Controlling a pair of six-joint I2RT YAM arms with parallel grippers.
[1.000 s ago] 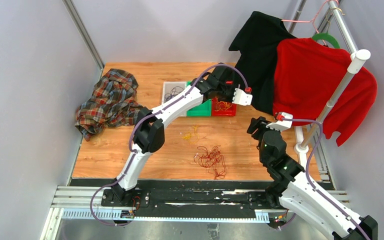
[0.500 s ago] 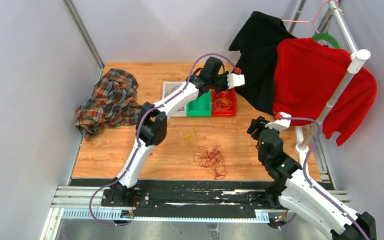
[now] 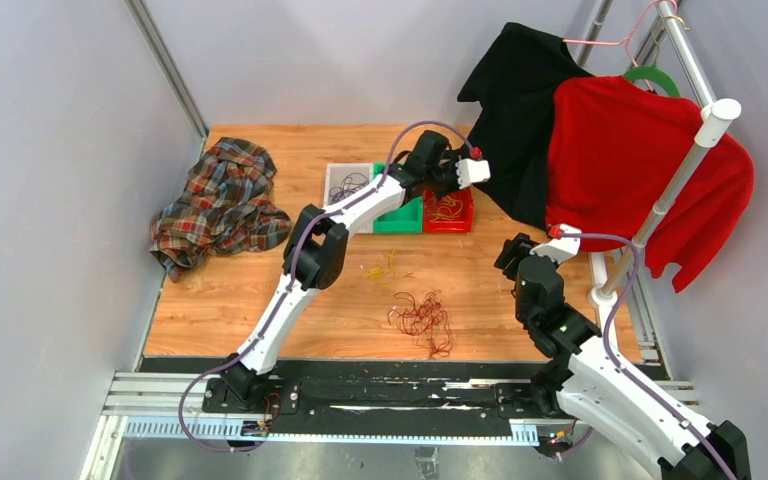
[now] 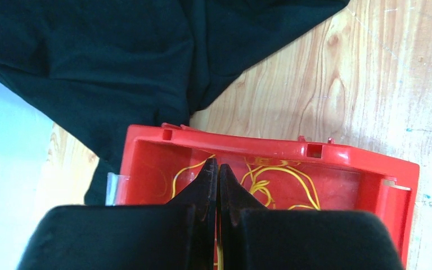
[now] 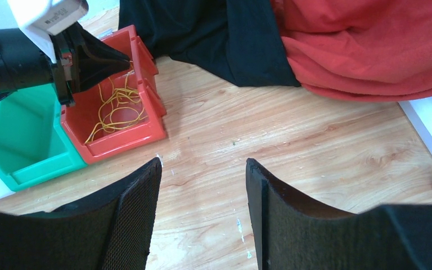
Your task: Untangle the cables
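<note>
Left gripper [image 4: 218, 167] shifted farther out, over red bin [image 4: 259, 147]; jaws closed, yellow cables [image 4: 284, 171] just below tips. Right gripper [image 5: 202, 169] open, empty. Rise straight, checking no strand trails. Red tangle [image 3: 422, 316] well apart from both jaws.

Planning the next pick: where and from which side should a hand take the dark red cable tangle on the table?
Probably the dense middle of the dark red tangle, from straight above: it lies flat on the table, thin loops spread around it, so a sideways approach would likely just push it.
</note>
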